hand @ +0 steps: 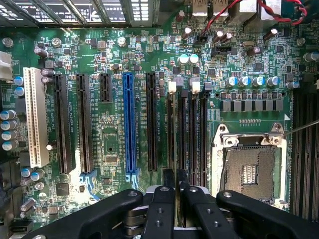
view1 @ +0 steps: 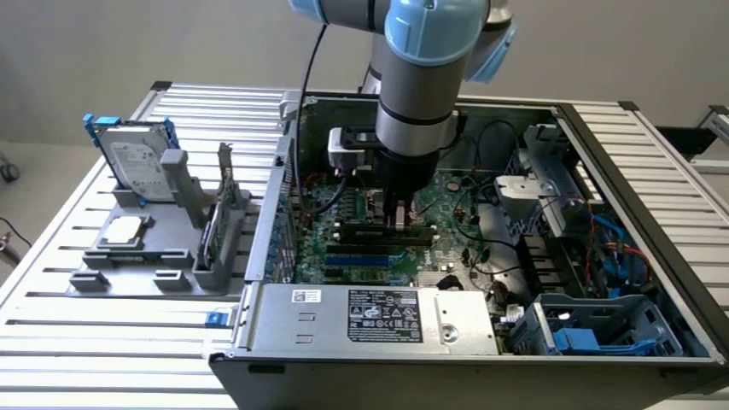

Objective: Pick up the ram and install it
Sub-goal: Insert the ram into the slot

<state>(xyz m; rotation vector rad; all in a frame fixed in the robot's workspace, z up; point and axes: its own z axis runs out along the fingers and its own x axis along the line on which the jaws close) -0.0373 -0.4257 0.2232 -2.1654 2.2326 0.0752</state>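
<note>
In the wrist view our fingers (hand: 168, 186) sat close together over the motherboard (hand: 109, 134), their tips lined up with the black memory slots (hand: 187, 134) beside the empty processor socket (hand: 249, 169). A thin dark edge ran between the tips, which we took to be the ram (hand: 174, 180) clamped on edge, though we could not see its green face. In the exterior view the gripper (view1: 397, 218) stood inside the open computer case (view1: 376, 342), low over the slots. We judged the risk to be misalignment: if the stick met the slot off its notch or slightly tilted, pressing down could bend it, jam one end, or leave the latches unclosed; the red cables (hand: 234, 10) and small capacitors (hand: 249, 80) nearby could also be knocked. Further off, on the exterior view's left, a grey fixture (view1: 148, 248) held a hard drive (view1: 135, 162) and a square processor chip (view1: 123, 229). All of it rested on a slatted metal tabletop (view1: 91, 342), with a plain pale wall (view1: 137, 43) behind.
</note>
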